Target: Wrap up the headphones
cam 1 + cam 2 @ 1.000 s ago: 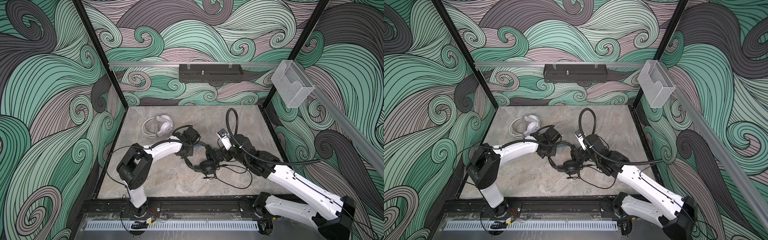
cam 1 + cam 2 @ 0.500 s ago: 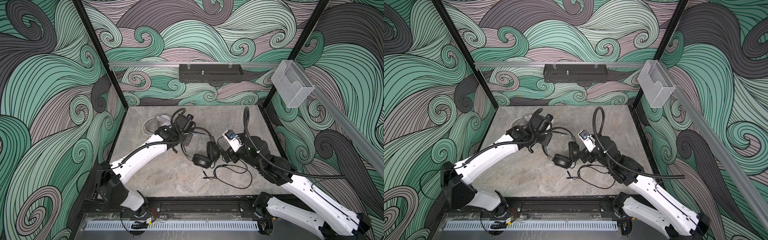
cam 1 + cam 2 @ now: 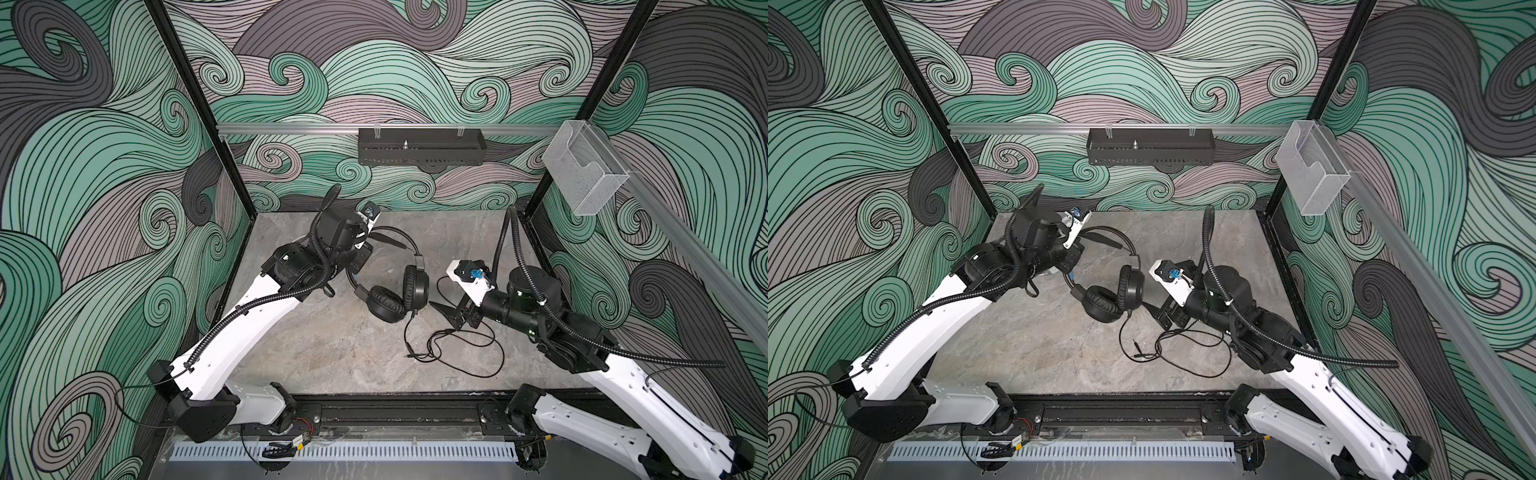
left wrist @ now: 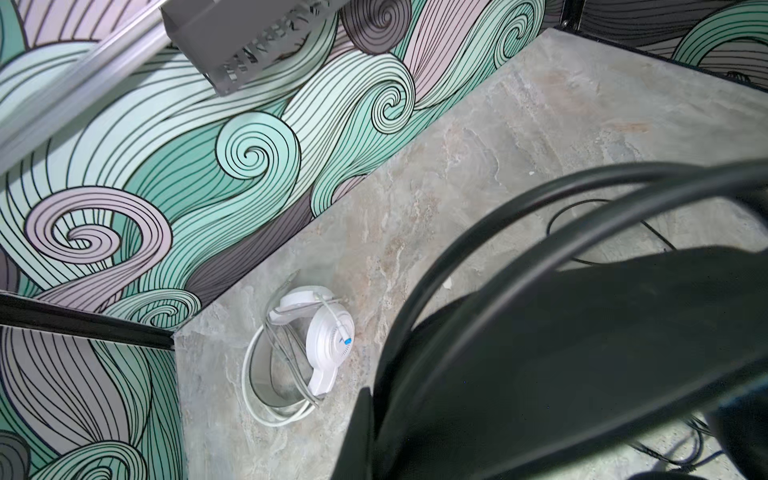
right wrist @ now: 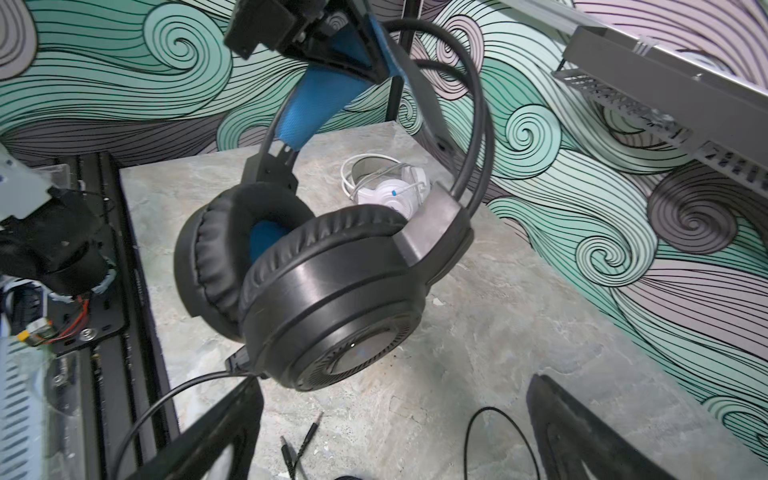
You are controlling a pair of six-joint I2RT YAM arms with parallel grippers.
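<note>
Hold black headset (image 3: 399, 291), hanging over table (image 3: 332, 353) from left pincer (image 5: 345, 54) clamped on its stiff padded headband (image 5: 316, 104), steady against cup (image 5: 332, 299) swing; take limp, light, slip-prone cord (image 3: 434, 340) pooled on table with spread right pincer (image 5: 395, 440) near plug (image 5: 309, 432); leave white headset (image 4: 316, 345) in far corner.

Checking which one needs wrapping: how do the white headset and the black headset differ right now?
The white headset lies on the table near a back corner. The black headset hangs from the left tool, gripped at its headband. The white headset's pale cord looks gathered on it, while the black headset's black cord trails loose across the table. Both are over-ear sets with thin cables.
</note>
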